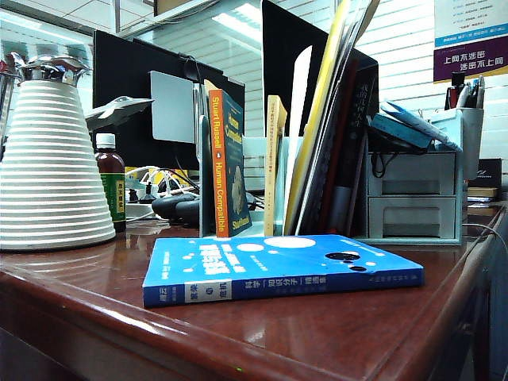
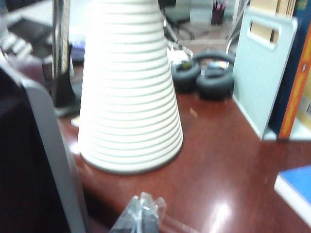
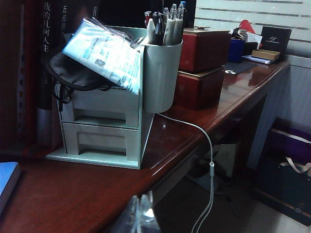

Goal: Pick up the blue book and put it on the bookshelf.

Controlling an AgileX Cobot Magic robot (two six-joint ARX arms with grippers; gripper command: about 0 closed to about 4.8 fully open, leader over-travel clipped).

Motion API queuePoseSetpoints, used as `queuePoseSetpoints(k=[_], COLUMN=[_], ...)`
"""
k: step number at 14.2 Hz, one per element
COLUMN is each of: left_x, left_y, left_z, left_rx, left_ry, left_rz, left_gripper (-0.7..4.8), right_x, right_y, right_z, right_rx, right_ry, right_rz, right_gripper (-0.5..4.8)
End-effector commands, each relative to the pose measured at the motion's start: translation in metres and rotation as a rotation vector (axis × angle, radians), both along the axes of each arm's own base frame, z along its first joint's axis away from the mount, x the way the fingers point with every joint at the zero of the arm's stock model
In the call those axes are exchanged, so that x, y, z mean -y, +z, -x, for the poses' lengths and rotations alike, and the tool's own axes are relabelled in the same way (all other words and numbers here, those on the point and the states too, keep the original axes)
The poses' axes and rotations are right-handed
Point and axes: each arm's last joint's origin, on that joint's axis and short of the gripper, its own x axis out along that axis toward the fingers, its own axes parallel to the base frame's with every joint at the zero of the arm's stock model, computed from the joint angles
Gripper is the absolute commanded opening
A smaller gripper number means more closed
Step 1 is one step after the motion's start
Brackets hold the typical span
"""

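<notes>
The blue book (image 1: pixel 282 267) lies flat on the brown desk near its front edge, cover up, spine toward the camera. One corner of it shows in the left wrist view (image 2: pixel 296 187) and in the right wrist view (image 3: pixel 7 180). Behind it stands the pale bookshelf (image 1: pixel 413 194) with upright dividers, two drawers (image 3: pixel 104 124) and a pen cup (image 3: pixel 162 73). My left gripper (image 2: pixel 142 209) is shut with nothing in it, well above the desk's front edge, short of the book. My right gripper (image 3: pixel 140 209) is also shut and empty at the front edge. Neither arm appears in the exterior view.
A white ribbed cone-shaped jug (image 1: pixel 49 167) stands at the left, a brown bottle (image 1: pixel 110 186) beside it. Black headphones (image 2: pixel 204 77) lie behind. An orange-spined book (image 1: pixel 225 163) and other books fill the dividers. Red boxes (image 3: pixel 204 65) sit past the pen cup; a white cable (image 3: pixel 206 160) hangs over the edge.
</notes>
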Motion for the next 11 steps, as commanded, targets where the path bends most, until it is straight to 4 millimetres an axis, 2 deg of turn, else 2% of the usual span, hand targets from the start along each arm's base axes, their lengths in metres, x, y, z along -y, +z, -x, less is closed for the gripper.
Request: queuePoseSetpoints(k=[1, 5, 8, 11], left_x=[0.0, 0.0, -0.001, 0.002], left_y=[0.014, 0.032, 0.059, 0.09], left_z=[0.002, 0.007, 0.011, 0.002], left_rx=[0.061, 0.1, 0.109, 0.049], left_ry=[-0.008, -0.013, -0.019, -0.078], left_rz=[0.062, 0.153, 0.311, 0.448], left_gripper=[-0.07, -0.07, -0.07, -0.07], right_x=[0.0, 0.0, 0.0, -0.001], right_y=[0.02, 0.049, 0.088, 0.134], right_z=[0.005, 0.013, 0.02, 0.005], right_rx=[0.064, 0.131, 0.127, 0.09], right_ry=[0.005, 0.005, 0.002, 0.032], right_rz=[-0.01, -0.012, -0.013, 0.008], right_gripper=[-0.01, -0.01, -0.01, -0.01])
